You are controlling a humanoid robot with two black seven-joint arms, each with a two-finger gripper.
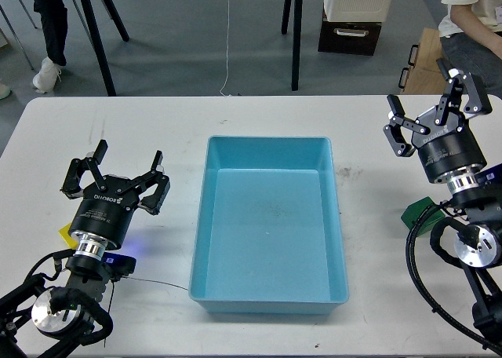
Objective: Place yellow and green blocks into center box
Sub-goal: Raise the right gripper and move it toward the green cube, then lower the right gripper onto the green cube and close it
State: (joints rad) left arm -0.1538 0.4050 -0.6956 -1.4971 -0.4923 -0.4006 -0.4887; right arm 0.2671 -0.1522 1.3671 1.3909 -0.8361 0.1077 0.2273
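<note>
Lying at lower left of the frame, the yellow block (66,234) is showing only a corner beside the left gripper (116,174), whose fingers are standing spread and holding nothing. The dark green block (422,213) is sitting at right, partly hidden behind the right gripper (430,113), also open and empty. The light blue tray (269,295) is occupying the centre, empty, smooth plastic with rounded corners, on the white table (180,115). Risk: each wrist is masking its cube, so a descent is likely nudging it aside rather than straddling it.
</note>
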